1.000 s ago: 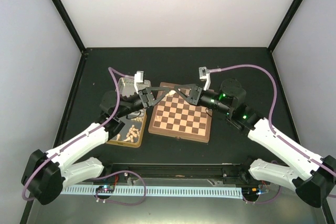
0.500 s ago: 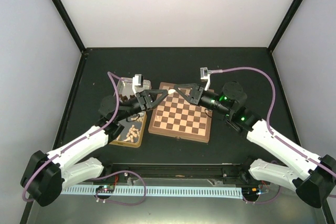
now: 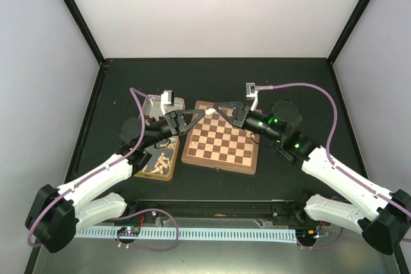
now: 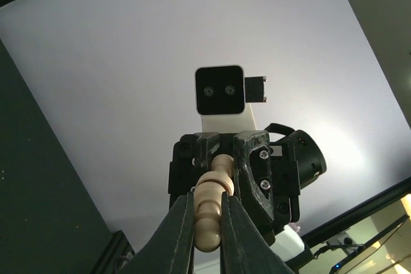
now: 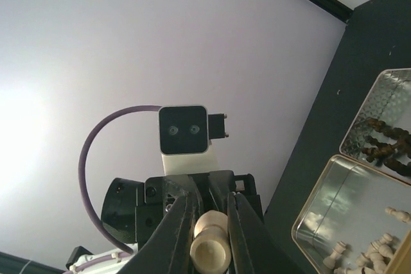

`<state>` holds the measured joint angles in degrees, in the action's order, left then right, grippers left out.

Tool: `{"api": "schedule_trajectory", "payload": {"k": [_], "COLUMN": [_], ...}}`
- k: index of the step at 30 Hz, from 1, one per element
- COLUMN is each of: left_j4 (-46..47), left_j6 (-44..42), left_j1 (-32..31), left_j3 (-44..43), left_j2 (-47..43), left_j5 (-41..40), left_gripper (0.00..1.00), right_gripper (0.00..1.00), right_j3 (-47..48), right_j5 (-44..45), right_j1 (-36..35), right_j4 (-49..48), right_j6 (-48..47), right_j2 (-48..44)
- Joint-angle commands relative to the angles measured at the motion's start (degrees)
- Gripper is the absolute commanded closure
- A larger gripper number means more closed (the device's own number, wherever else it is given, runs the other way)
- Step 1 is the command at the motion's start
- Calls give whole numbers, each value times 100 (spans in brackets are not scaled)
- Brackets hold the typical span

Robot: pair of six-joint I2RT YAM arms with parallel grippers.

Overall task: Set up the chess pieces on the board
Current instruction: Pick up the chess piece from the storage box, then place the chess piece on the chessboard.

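Observation:
One pale cream chess piece (image 3: pixel 209 112) hangs in the air over the far left corner of the board (image 3: pixel 221 142). Both grippers grip it from opposite sides. My left gripper (image 3: pixel 204 114) comes in from the left and is shut on its rounded head end. My right gripper (image 3: pixel 216 110) comes in from the right, shut on its base end (image 5: pixel 210 251). In the left wrist view the left gripper (image 4: pixel 207 205) pinches the piece, with the right gripper's black body (image 4: pixel 260 174) just behind. The right wrist view shows the right gripper (image 5: pixel 212 202) clamped on the piece.
Two metal tins lie left of the board. The near tin (image 3: pixel 158 160) holds pale pieces (image 5: pixel 379 248). The far tin (image 3: pixel 156 104) holds dark pieces (image 5: pixel 385 142). Black posts stand at the table's far corners.
My left gripper, already at the piece held by the right gripper, shifted slightly left and shut on it. The right gripper stayed shut on the piece and shifted slightly.

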<state>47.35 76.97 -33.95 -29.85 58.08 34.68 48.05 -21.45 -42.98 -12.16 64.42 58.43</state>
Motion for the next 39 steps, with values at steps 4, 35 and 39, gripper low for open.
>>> {"api": "schedule_trajectory", "payload": {"k": [4,35,39], "left_j4": [-2049,-7433,-7445], "left_j6": [-1457,-4791,-4928], "left_j1": [1,-1263,-1368], "left_j3": [-346,-1979,-2252], "left_j2": [-462,2064,2465], "left_j5": [-257,-3482,-3603], "left_gripper": [98,98,98], "right_gripper": [93,93,93], "right_j3": [228,-370,-409], "right_j5": [1204,3354,3367], "right_j1": [16,25,23], "right_j4": [1279,3194,3203], "right_j6": [-835,-1360,-1338], "right_j2": [-277,-177,-196]}}
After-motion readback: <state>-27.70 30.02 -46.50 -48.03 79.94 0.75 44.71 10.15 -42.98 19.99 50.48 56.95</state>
